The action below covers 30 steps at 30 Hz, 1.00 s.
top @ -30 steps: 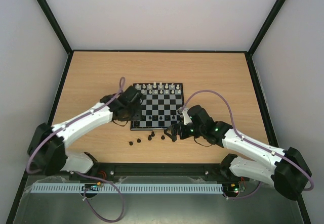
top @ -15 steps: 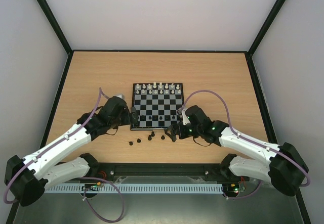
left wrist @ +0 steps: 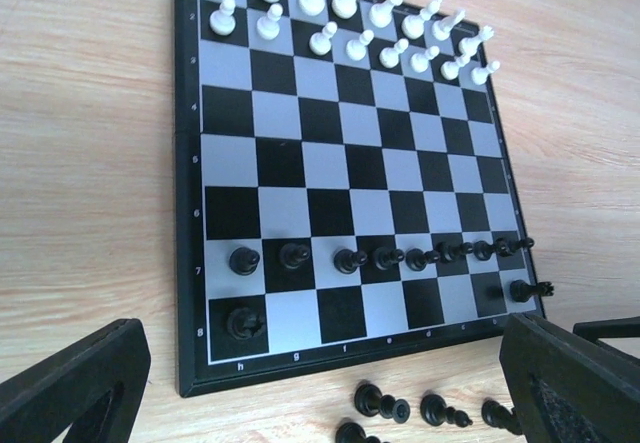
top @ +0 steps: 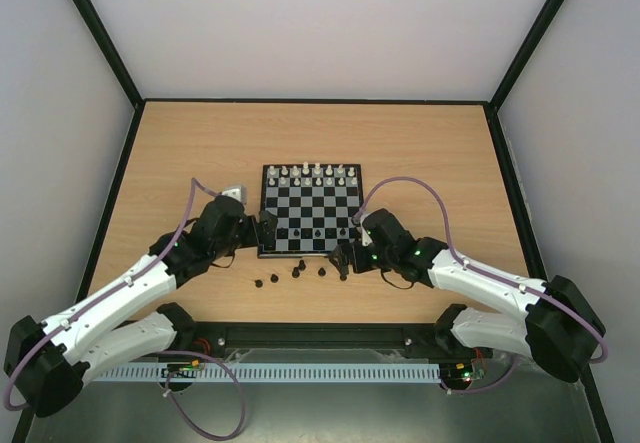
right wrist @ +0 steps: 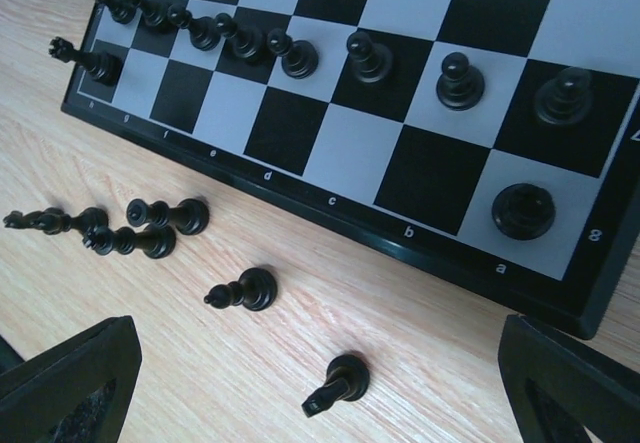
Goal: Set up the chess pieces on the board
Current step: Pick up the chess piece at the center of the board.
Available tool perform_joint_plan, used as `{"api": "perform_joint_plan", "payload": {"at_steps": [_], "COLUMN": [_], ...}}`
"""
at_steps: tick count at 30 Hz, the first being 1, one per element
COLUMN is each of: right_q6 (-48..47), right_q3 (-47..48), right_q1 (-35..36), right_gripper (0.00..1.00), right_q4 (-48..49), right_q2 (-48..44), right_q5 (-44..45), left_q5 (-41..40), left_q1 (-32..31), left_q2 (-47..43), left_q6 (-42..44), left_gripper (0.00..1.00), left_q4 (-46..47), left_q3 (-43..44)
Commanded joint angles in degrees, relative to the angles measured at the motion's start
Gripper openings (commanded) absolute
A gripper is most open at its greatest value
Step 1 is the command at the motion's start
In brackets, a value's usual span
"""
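Wood table [top: 420, 143], board [top: 312, 213] between spread left fingers [left wrist: 70, 388], right fingers [right wrist: 560, 383]

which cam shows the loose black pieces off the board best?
Right wrist: the loose black pieces lie on the table beside the board's edge, large and sharp. Left wrist cuts them off at its bottom edge; top external shows tiny dark specks.

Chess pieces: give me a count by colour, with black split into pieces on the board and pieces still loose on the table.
White pieces on the board: 16
Black pieces on the board: 10
Loose black pieces on the table: 6 in view
Total: 32
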Motion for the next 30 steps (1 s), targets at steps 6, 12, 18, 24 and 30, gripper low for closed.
{"api": "perform_joint_plan", "payload": {"at_steps": [6, 12, 18, 24, 30], "right_q6": [-0.5, -0.3, 0.2, 0.3, 0.4], "right_q3": [1.4, 0.9, -0.9, -1.5, -2.3], "right_q1": [0.3, 0.3, 0.3, 0.3, 0.3], "right_gripper": [0.98, 0.98, 0.98, 0.99, 0.99], "right_q4": [-1.1, -1.6, -0.8, -0.4, 0.2], "right_q2": [0.6, 0.1, -1.5, -2.9, -3.8], "right_q5": [4.4, 5.2, 5.5, 5.1, 4.4], "left_q5": [-0.3, 1.8, 1.8, 1.1, 0.7], "left_q1": [0.0, -0.1, -0.1, -0.3, -0.5], "left_q2": [-1.4, -2.6, -4.6, -8.4, -9.7], "left_q6": [2.3, 1.6, 1.1, 0.5, -0.4], "left_gripper": [0.99, 0.99, 0.99, 0.99, 0.99], "left_q4": [3.2, 5.2, 4.2, 3.8, 2.9], "left_q3": [-1.1, -2.7, -3.6, -5.1, -5.4]}}
